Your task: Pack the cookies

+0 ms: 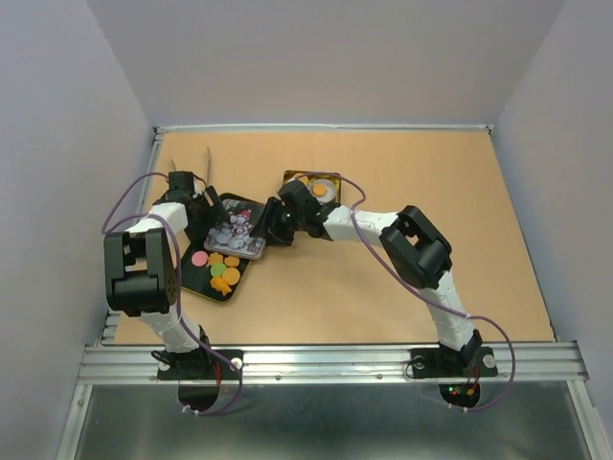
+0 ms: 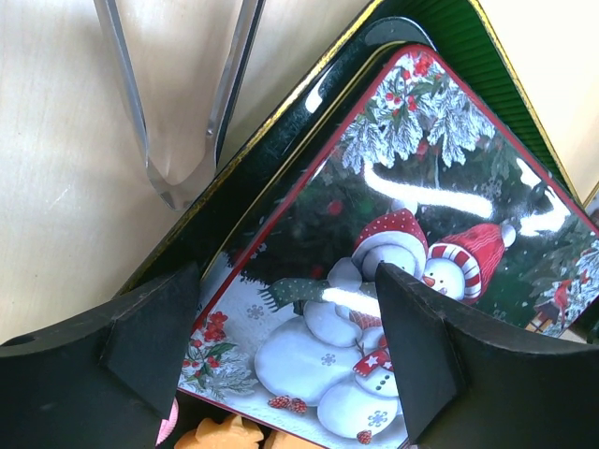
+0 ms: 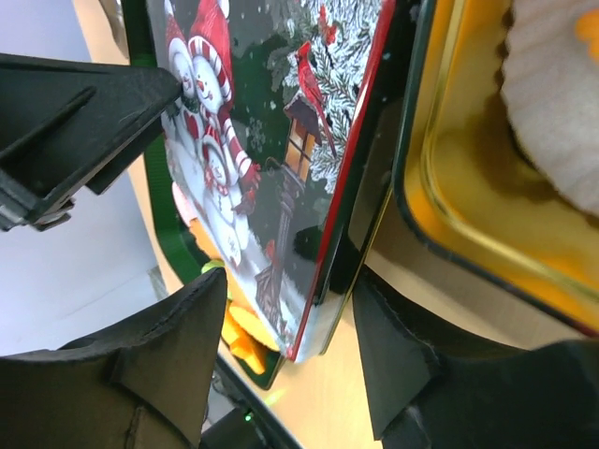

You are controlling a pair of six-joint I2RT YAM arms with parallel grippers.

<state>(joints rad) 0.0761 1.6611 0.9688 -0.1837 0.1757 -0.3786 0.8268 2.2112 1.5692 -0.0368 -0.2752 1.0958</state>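
Observation:
The cookies (image 1: pixel 220 271), pink, green and orange, lie in the near end of a dark green tin (image 1: pixel 188 280). A snowman-printed lid (image 1: pixel 238 236) lies tilted over the tin's far end. My left gripper (image 1: pixel 209 206) is open, its jaws straddling the lid (image 2: pixel 374 234) from above; orange cookies (image 2: pixel 220 435) show below it. My right gripper (image 1: pixel 268 222) is open, with the lid's red-rimmed corner (image 3: pixel 309 187) between its jaws without touching them. Orange cookies (image 3: pixel 239 337) show under that edge.
A gold tin (image 1: pixel 299 179) with a white paper cup (image 1: pixel 324 191) holding an orange piece stands just behind the right gripper; it fills the right of the right wrist view (image 3: pixel 468 196). Metal tongs (image 2: pixel 178 168) lie on the table left of the green tin.

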